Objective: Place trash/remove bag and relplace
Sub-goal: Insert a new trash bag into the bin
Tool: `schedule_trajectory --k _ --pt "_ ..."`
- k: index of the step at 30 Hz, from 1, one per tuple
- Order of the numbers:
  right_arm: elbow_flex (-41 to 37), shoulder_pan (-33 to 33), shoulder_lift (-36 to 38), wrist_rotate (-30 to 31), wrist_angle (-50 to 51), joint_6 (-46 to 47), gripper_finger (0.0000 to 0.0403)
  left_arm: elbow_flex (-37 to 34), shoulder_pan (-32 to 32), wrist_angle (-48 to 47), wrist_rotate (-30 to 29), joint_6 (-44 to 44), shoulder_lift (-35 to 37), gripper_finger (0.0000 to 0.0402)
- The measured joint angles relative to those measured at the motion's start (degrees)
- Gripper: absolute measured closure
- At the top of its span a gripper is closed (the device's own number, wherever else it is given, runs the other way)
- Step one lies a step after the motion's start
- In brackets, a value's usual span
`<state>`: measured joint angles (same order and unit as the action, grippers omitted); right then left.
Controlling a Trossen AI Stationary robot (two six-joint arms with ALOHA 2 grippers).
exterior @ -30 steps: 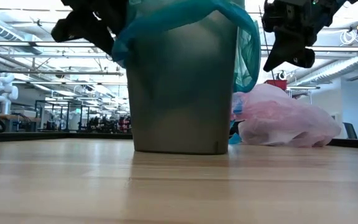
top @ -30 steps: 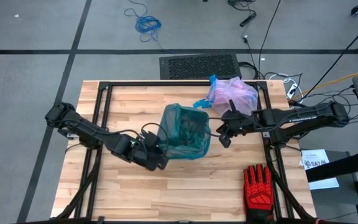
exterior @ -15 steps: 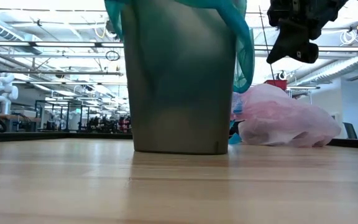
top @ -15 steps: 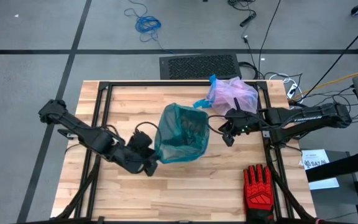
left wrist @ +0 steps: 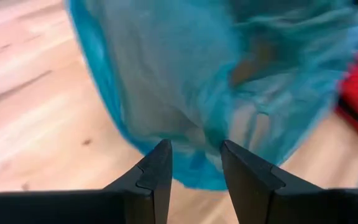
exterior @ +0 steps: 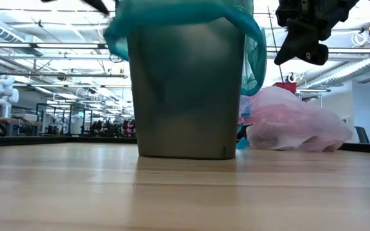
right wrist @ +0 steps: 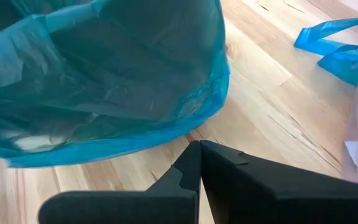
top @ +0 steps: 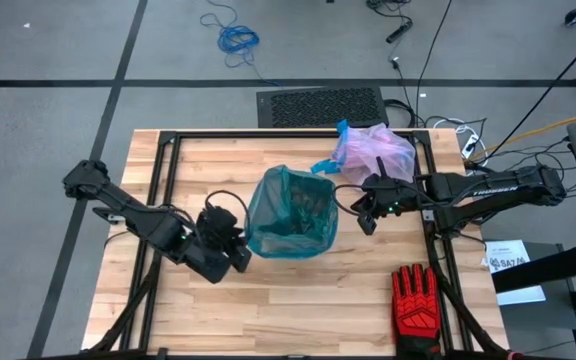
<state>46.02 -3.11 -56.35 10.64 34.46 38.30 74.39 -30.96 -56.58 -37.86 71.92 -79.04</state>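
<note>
Tabletop [top: 218,310]; teal-lined bin [top: 290,212]; no trash inside

Left hand [top: 240,247] beside the teal-lined bin [top: 291,212]; right hand [top: 365,212] opposite.

We count one bin [exterior: 188,96], two plastic bags, teal [top: 290,213] and pink [top: 375,152], one red glove [top: 414,300], and two grippers, left [top: 238,250] and right [top: 366,212].

Grey floor [top: 58,60] with a blue cable coil [top: 236,38]; ceiling light strips [exterior: 37,48] beyond.
</note>
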Motion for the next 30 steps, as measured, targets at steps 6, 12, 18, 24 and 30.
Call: schedule_trajectory --k 6,12,18,24,30 --pt "0.02 0.02 -0.01 0.34 0.02 -0.02 0.0403 -7.36 -0.30 3.48 -0.51 9.66 -0.83 0.0308" --pt "0.02 0.02 -0.01 0.34 0.04 -0.11 0.0403 -10.73 -2.73 6.74 -0.14 15.03 -0.83 0.0375" --pt "0.02 0.02 -0.01 0.33 0.04 -0.09 0.0403 -8.82 -5.71 6.47 -1.14 17.77 1.99 0.0398" --pt "0.02 0.02 -0.01 0.32 0.04 -0.22 0.0403 -7.08 -2.82 -5.02 -18.06 23.16 10.46 0.0400" --pt "0.02 0.02 -0.01 0.32 0.05 -0.87 0.0403 -13.92 2.96 -4.09 -16.20 27.54 14.76 0.0401"
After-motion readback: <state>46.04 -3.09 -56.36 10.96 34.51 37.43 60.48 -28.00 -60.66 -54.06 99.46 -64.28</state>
